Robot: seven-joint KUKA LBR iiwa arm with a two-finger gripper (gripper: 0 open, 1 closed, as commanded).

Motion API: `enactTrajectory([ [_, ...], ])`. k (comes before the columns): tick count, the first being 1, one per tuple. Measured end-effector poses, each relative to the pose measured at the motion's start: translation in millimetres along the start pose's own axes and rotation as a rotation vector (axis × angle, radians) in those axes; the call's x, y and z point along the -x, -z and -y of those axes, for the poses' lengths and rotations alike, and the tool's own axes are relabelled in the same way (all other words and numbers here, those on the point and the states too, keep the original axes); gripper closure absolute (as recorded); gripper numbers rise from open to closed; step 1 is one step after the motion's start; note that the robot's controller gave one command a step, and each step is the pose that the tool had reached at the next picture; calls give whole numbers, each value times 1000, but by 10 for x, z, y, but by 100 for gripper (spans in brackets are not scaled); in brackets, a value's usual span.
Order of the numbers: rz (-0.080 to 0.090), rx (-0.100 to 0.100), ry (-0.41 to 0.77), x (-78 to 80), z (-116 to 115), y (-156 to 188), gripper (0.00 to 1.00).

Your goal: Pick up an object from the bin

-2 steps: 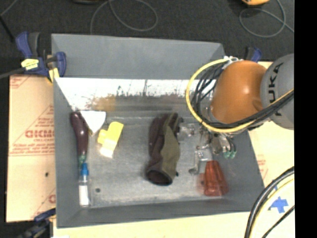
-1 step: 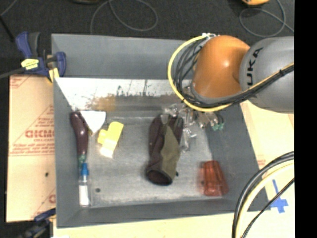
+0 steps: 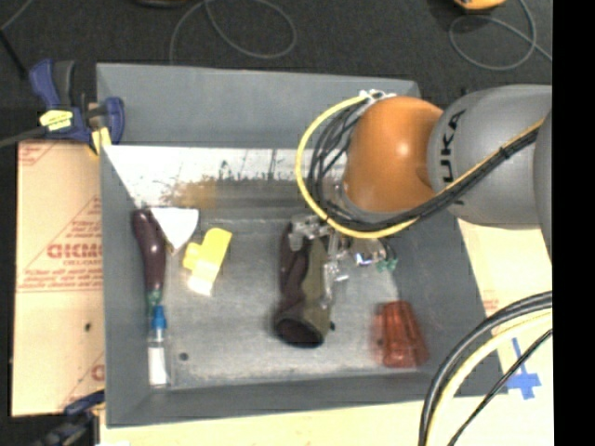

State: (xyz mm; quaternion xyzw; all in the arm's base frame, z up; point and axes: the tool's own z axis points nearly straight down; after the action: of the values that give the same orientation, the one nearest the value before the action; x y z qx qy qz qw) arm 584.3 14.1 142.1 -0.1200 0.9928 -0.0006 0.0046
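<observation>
My gripper hangs low in the middle of the bin, below the orange dome on the wrist. It is right on top of a dark brown tube-like thing, which lies lengthwise with its round open end toward the front wall. The tube's upper part is hidden by the gripper's metal parts. A red-orange see-through block lies to the right of the tube, apart from it. A small green bit sits just right of the gripper.
A yellow block lies left of centre, with a white paper triangle behind it. Along the left wall lie a maroon-handled tool and a clear tube with a blue cap. The arm and its cables cover the bin's right rear.
</observation>
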Motion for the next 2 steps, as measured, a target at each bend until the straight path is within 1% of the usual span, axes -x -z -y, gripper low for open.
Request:
enactTrajectory([
  [1,0,-2,132,116,-4,-235,0],
  [2,10,-5,698,415,-8,-677,100],
])
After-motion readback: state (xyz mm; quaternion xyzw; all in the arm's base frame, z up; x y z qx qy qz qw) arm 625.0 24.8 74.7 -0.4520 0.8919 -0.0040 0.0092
